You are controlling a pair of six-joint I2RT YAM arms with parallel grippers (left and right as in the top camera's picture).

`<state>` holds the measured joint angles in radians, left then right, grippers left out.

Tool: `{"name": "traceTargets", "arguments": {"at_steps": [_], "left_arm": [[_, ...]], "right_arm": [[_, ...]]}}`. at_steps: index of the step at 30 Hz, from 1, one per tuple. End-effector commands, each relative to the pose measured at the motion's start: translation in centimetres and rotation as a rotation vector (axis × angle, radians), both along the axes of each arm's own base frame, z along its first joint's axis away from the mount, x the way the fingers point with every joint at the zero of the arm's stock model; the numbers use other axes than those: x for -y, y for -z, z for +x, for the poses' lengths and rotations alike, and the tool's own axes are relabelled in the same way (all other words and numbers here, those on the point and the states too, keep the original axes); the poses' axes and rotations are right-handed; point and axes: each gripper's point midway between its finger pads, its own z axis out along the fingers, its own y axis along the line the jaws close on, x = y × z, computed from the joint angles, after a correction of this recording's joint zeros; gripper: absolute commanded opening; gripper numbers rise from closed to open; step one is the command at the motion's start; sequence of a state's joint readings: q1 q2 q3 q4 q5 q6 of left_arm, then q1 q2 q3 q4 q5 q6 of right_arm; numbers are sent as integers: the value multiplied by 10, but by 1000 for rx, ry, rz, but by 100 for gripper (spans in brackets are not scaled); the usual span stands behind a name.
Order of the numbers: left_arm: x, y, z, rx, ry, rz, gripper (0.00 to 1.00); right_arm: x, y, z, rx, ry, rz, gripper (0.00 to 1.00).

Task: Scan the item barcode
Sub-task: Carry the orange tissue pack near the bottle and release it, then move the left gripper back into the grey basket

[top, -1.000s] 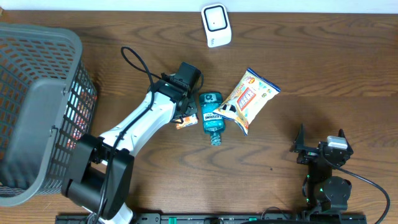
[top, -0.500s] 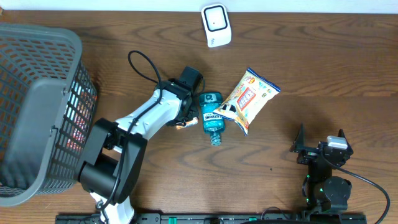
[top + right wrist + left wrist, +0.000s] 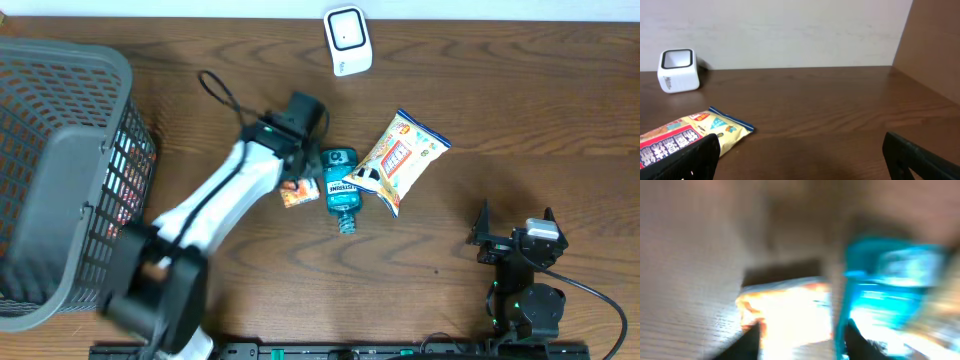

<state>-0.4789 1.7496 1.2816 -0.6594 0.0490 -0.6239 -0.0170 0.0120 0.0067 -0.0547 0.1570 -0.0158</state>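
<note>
Nearest my base, on my right side, my right claw point(image 3: 515, 235) is held level well above the bench point(image 3: 500, 120) with its fingers spread wide and nothing between them. Its wrist view looks out over bare wood toward the snack bag point(image 3: 400, 160). Further out, at mid-bench, three items lie together. A small orange packet point(image 3: 298, 192) lies flat on the wood. Just to its right is a teal bottle point(image 3: 340, 195), lying on its side with the cap end toward me. Right of that is the snack bag, angled away, with its near corner against the bottle's label. My left arm reaches diagonally across the bench to this group, and my left claw point(image 3: 804, 342) stands directly over the packet. That wrist view is badly blurred. It shows two dark fingers point(image 3: 751, 342) standing apart, with the packet's bright shape between and beyond them and the bottle's blue just to the right. I cannot tell whether either finger touches the packet. A grey mesh basket point(image 3: 110, 65) occupies the left end of the bench, well apart from the items. At the far edge stands the white scanner point(image 3: 347, 40), well apart from the packet, with bare wood between them.
</note>
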Motion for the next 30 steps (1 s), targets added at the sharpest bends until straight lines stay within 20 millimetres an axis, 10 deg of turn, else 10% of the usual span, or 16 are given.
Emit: {"name": "traceTargets", "arguments": {"at_steps": [1, 6, 13, 20, 30], "left_arm": [[7, -109, 20, 275, 99, -76, 98], [-40, -217, 22, 569, -6, -57, 98], [-197, -290, -11, 785, -566, 152, 98], [-313, -266, -56, 684, -1115, 81, 98], [-389, -182, -68, 371, -1781, -458, 98]], "right_arm": [[0, 0, 0, -1, 3, -16, 99], [0, 0, 0, -1, 3, -16, 99], [0, 0, 0, -1, 3, -16, 99], [0, 0, 0, -1, 3, -16, 99], [0, 0, 0, -1, 3, -16, 99]]}}
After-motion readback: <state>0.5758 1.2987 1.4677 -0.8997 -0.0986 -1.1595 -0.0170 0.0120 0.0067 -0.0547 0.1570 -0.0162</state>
